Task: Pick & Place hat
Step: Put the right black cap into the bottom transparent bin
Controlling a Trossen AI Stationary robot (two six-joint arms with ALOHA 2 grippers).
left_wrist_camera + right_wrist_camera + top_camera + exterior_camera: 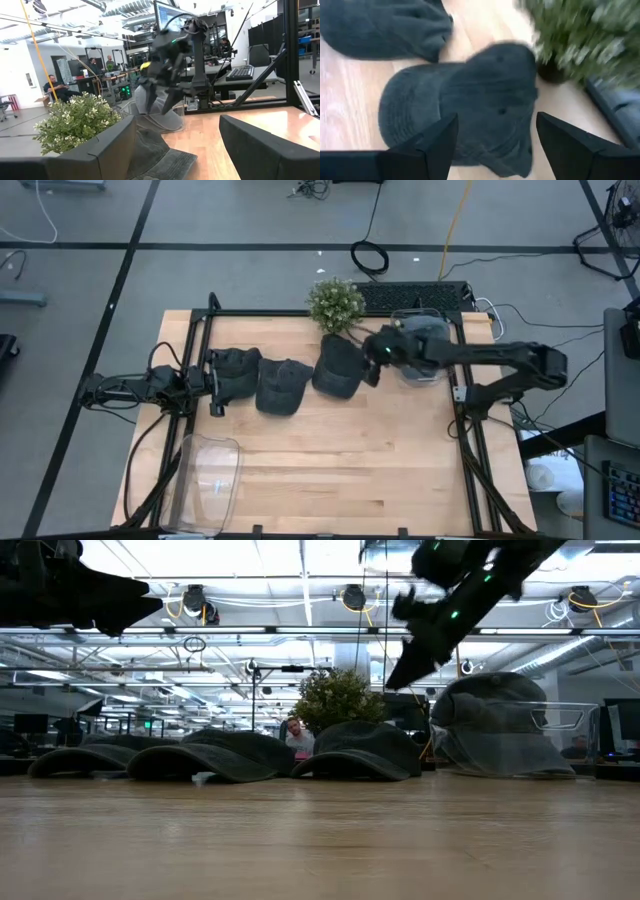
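Right gripper (490, 145) above hat (470, 100), fingers apart, empty; hat soft, light, floppy; pinch crown fabric or brim edge; plant (335, 302) at hat's 12 o'clock; left gripper (215, 385) idle, fingers apart.

1. High view: way up above, looking straight down. You get the whole wooden table (330, 460), both arms and a ring of floor around it.
2. Low view: parked right at table-top level, looking flat across the boards into the room behind. The caps and the little plant (338, 698) line up in a row.
3. Left wrist view: looks across the table past its own fingers (100, 150), catching the plant (75, 120) and the other arm.
4. Right wrist view: points down, really close on one dark cap (470, 100), plant (580, 35) at the edge.
5. All four share that plant.
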